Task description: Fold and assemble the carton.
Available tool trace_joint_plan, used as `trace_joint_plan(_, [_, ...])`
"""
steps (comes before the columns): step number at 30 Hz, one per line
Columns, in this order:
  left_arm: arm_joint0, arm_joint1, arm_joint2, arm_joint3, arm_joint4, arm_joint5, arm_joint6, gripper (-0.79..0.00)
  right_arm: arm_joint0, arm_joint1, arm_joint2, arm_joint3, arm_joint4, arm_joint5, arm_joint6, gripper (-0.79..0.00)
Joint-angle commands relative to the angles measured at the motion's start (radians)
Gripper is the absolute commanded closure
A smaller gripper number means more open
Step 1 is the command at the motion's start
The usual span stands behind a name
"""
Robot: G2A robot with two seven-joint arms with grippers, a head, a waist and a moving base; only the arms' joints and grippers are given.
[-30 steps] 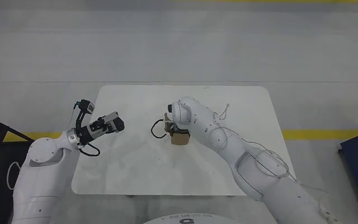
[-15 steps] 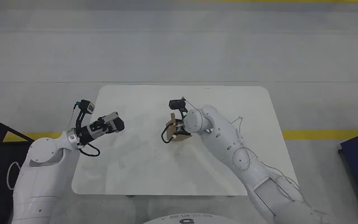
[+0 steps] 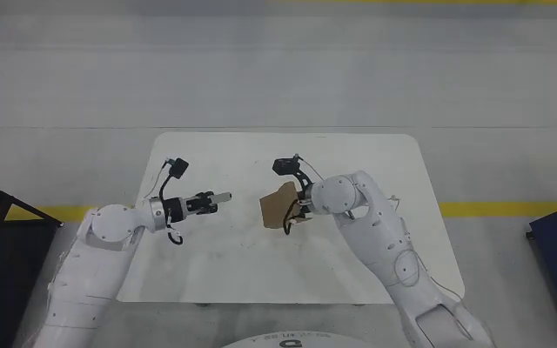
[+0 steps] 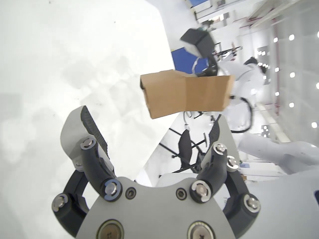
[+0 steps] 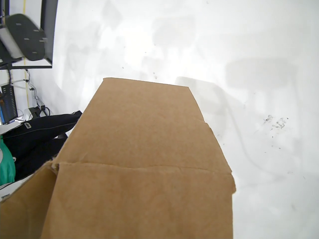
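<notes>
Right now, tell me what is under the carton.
Bare white table shows below the lifted carton. The carton's own underside and the spot directly beneath it are covered.

Bright, even light; faint soft shadows across the table [image 3: 218,261]

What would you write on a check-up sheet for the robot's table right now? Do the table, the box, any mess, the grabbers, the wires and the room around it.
Surface: white table, smudged, with small dark scuffs.
Job's things: one brown carton, partly folded, held up off the table near its middle.
Clutter: nothing seen.
Grippers: right gripper shut on the carton; left gripper open, holding nothing, pointing at the carton with a gap between them.
Cables: a black cable loops at the left wrist; another loops by the right wrist.
Surroundings: grey floor with a yellow line; a black chair beyond the table.
</notes>
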Motion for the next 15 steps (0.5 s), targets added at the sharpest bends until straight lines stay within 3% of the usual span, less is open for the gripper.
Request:
trace_joint_plan(1, [-0.034, -0.008, 0.065, 0.024, 0.040, 0.004, 0.013, -0.785, -0.002, 0.002, 0.001, -0.013, 0.019, -0.005, 0.008, 0.000])
trace_joint_plan(9, [-0.141, -0.041, 0.229, 0.102, 0.063, 0.001, 0.035, -0.785, -0.015, 0.012, -0.013, -0.065, 0.024, 0.017, 0.030, 0.000])
trace_joint_plan(15, [-0.185, -0.048, 0.277, 0.161, 0.164, 0.019, 0.083, -0.757, -0.026, 0.018, -0.019, -0.085, 0.040, 0.025, 0.029, 0.000])
